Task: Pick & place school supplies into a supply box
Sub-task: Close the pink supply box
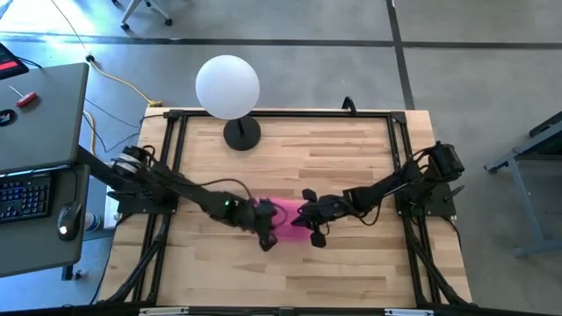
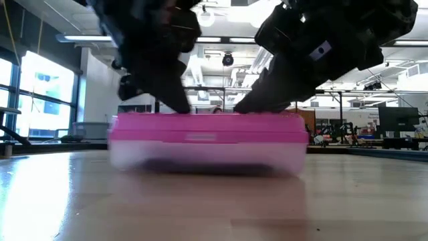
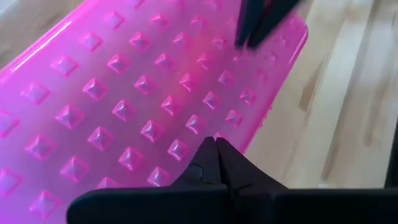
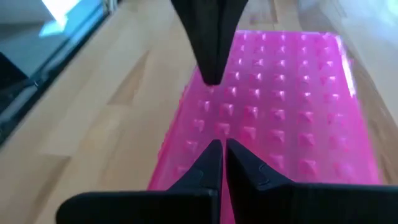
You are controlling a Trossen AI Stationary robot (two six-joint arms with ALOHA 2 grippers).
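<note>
The supply box (image 1: 285,213) lies in the middle of the table, its bright pink studded lid (image 2: 207,127) sitting on the clear body (image 2: 207,159). My left gripper (image 3: 216,147) is shut over the lid's left half. My right gripper (image 4: 222,149) is shut over its right half. In the low view the two shut tips, left gripper (image 2: 175,104) and right gripper (image 2: 254,104), come down onto the lid's top side by side. No pencils, pens or scissors show in any view. My left gripper has its shut fingertips on the lid's studded top (image 3: 186,140), close to one long edge, coming from above at a slant from the table's left. The box rests flat on the table. My right gripper sets its shut fingertips on the lid's top (image 4: 249,134), near a long edge, slanting down from the table's right. The box stays flat on the wood.
A white globe lamp (image 1: 227,86) on a black base (image 1: 241,134) stands near the table's far edge. A black frame (image 1: 281,114) runs around the tabletop. Bare wood (image 1: 281,272) lies between the box and the near edge. A desk with a keyboard (image 1: 25,195) stands off the left side.
</note>
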